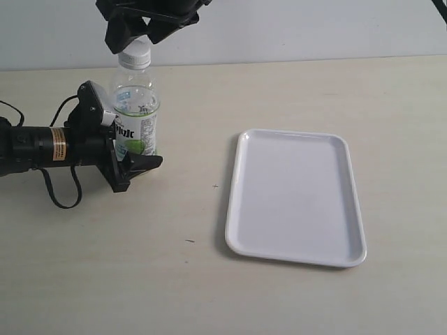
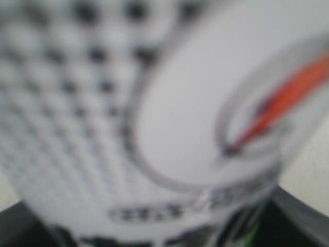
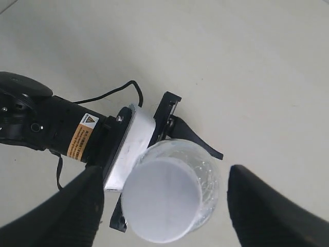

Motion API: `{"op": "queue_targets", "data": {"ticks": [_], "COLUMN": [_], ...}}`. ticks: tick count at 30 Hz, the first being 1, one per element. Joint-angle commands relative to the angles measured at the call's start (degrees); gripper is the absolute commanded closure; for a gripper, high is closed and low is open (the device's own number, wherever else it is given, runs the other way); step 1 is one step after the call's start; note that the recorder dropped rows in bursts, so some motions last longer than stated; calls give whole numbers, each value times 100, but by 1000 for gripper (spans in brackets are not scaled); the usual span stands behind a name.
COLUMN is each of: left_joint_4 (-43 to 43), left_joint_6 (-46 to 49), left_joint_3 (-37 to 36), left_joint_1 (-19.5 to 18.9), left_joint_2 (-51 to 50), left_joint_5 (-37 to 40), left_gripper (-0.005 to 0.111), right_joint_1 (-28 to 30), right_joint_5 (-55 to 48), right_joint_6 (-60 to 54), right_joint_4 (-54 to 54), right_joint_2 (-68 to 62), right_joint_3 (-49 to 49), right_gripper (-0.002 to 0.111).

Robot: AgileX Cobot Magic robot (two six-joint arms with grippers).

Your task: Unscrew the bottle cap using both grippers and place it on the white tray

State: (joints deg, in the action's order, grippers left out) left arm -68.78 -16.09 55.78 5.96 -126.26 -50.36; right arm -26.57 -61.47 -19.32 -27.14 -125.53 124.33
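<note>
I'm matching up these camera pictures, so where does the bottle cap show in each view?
Exterior view: bottle cap upper left, atop the bottle.
Left wrist view: not in it; only the bottle's blurred label.
Right wrist view: cap lower middle of the picture, seen from above.
Shared landmark: the bottle.

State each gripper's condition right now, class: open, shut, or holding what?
Left gripper: shut on the bottle.
Right gripper: open, straddling the bottle cap.

Exterior oblique; right wrist over cap (image 3: pixel 161 199)
</note>
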Motion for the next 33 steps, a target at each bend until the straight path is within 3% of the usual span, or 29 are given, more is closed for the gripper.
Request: {"op": "queue_targets", "data": {"ticks": [1,13,21,33], "left_joint_4": [-151,-151,-221,-260], "left_joint_6": [-57,-57,-57,-81], "left_joint_3": [-35,-35,-35,-35], "left_joint_1": [30,30,30,30], "left_joint_2": [27,27,27,27], "left_joint_5": [218,218,205,178], "left_gripper": [107,107,107,107], "right_joint_1": [-11,-11,-11,-11], "right_joint_5": [53,-137,-213,-264], "right_joint_6": [3,3,-634,-2927], "right_joint_4": [15,50,60,60], "right_joint_2": [-73,-83,-83,-83], "right_joint_3": [60,60,60,60], "right_gripper": [43,59,107,108]}}
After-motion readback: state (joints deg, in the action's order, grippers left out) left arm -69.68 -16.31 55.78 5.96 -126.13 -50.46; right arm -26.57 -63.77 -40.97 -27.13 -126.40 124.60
